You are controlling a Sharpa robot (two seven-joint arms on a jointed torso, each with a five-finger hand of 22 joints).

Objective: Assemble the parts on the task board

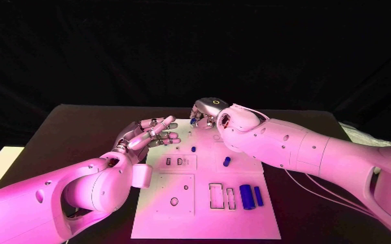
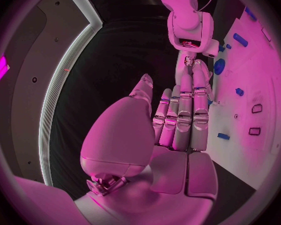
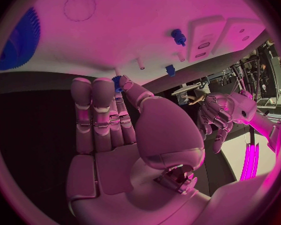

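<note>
The white task board (image 1: 163, 221) lies in the middle of the black table. My right hand (image 1: 210, 113) hangs over the board's far end with its fingers pointing down. A small blue part (image 3: 117, 82) sits between its thumb tip and a finger, and it looks pinched there (image 1: 193, 121). My left hand (image 1: 151, 133) hovers at the board's far left edge, fingers extended and holding nothing (image 2: 181, 117). A blue peg (image 1: 194, 148) and a short blue part (image 1: 227, 161) stand mid-board. Two blue cylinders (image 1: 246, 196) lie near the front right. A blue gear (image 3: 18, 40) sits on the board beside my right hand.
Rectangular slots (image 1: 216, 195) lie left of the cylinders, and an oval hole (image 1: 174, 201) is cut in the front left. Two small sockets (image 1: 169, 162) sit behind it. Black table (image 1: 73, 125) surrounds the board on every side.
</note>
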